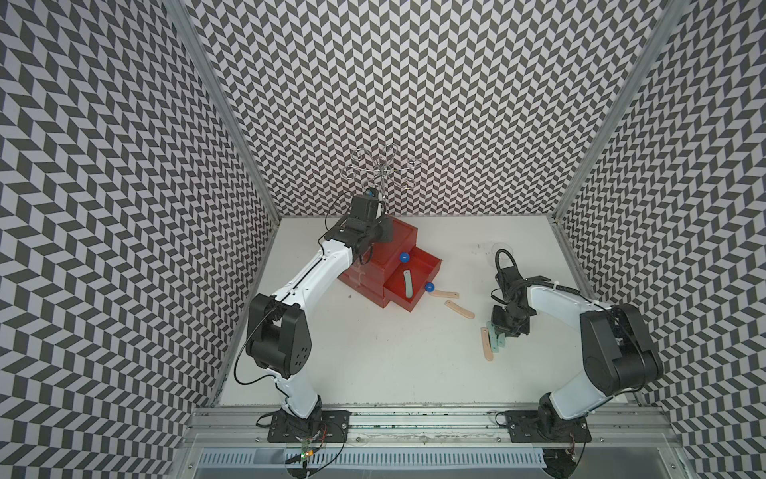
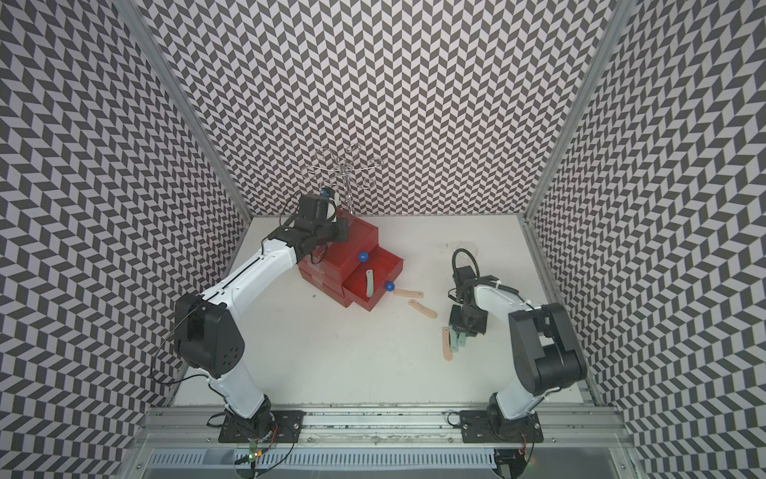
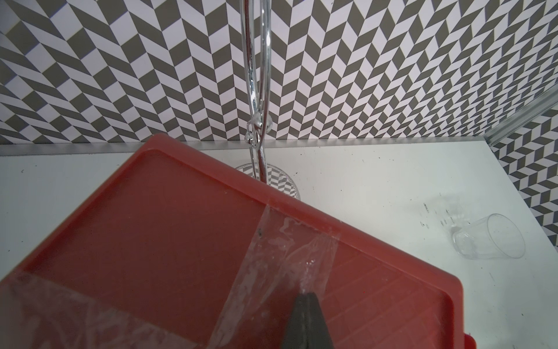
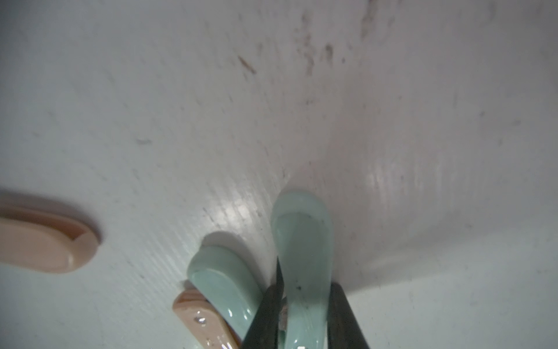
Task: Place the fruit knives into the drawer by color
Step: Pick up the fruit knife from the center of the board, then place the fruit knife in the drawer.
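Note:
The red drawer (image 1: 398, 238) cabinet stands at the back left, with one drawer pulled out (image 1: 431, 265) toward the right. A grey-green fruit knife (image 1: 408, 284) lies in it. My left gripper (image 1: 383, 234) rests shut on the cabinet's taped top (image 3: 169, 241), its fingertips (image 3: 306, 297) together. Two peach knives (image 1: 444, 294) (image 1: 459, 310) lie just right of the open drawer. My right gripper (image 1: 499, 334) is shut on a pale teal knife (image 4: 302, 229) low over the table. Beside it lie a second teal knife (image 4: 223, 272) and one peach one (image 4: 205, 320) (image 4: 39, 241).
A chrome wire stand (image 1: 381, 170) rises behind the cabinet, and its base (image 3: 271, 181) touches the cabinet's back edge. A clear plastic cup (image 3: 489, 237) lies on its side at the back right of the white table (image 1: 373, 365). Patterned walls close in three sides.

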`<state>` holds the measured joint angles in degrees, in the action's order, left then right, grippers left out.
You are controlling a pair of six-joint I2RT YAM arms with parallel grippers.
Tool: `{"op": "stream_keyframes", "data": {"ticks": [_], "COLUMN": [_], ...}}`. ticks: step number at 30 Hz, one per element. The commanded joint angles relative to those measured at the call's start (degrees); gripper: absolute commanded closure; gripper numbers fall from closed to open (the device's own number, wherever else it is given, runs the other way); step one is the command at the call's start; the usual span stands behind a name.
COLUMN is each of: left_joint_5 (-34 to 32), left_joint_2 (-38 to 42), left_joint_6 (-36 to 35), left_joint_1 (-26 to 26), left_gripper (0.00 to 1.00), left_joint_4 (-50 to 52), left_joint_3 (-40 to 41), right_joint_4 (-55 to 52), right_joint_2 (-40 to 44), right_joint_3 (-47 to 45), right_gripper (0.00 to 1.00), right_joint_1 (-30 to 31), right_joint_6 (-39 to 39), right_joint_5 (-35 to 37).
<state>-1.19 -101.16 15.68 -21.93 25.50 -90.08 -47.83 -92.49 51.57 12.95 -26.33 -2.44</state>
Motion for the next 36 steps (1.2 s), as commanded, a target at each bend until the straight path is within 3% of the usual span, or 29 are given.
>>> {"op": "stream_keyframes", "data": {"ticks": [1,17,36], "left_joint_5": [0.1,-0.3,-0.1], "left_joint_2": [-5.5,-5.4,-5.3], "left_joint_6": [-0.3,-0.3,-0.1], "left_joint_1": [0.5,0.5,0.4], "left_gripper": [1.0,1.0,1.0], "left_joint_4": [15.1,15.2,15.2], "left_joint_3": [4.1,4.0,4.1], "right_joint_4": [2.5,-1.3,3.1], "right_joint_2": [-0.8,3.9,-4.3], "right_joint_3": [2.3,12.7,39.2], "right_gripper": [0.79,0.79,0.79], "right_joint_1": [0.1,1.0,16.1], "right_joint_6": [0.9,2.7,-0.2], "right_joint_5": [1.3,-3.5,-12.9]}}
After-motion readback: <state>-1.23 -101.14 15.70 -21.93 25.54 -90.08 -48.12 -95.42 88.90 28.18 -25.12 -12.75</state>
